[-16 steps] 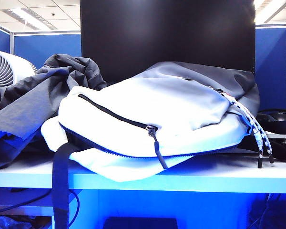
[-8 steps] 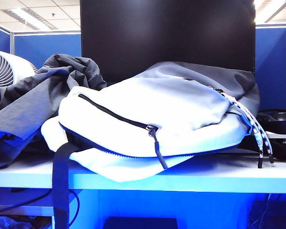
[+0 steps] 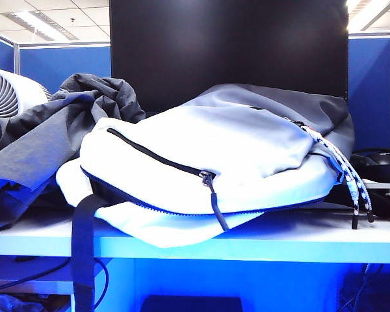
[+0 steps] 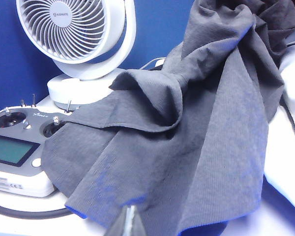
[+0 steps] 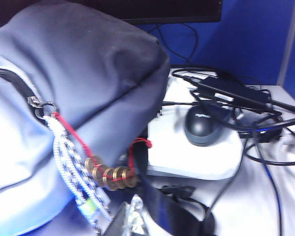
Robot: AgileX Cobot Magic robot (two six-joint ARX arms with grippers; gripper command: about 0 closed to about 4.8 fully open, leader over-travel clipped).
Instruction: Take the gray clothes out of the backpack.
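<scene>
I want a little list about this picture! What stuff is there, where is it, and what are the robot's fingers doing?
gray clothes: out of the bag, heaped left of it, draped over a white remote controller
backpack: lying on its side on the table, strap hanging off the front edge
fan: white, behind the clothes
mouse: dark, right of the backpack, among cables
left gripper: fingers shut, holding nothing, near the clothes
right gripper: fingers shut, holding nothing, near the backpack's cords

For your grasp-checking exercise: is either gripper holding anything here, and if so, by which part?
Nothing is held. The left gripper is shut and empty near the gray clothes. The right gripper is shut and empty beside the backpack.
</scene>
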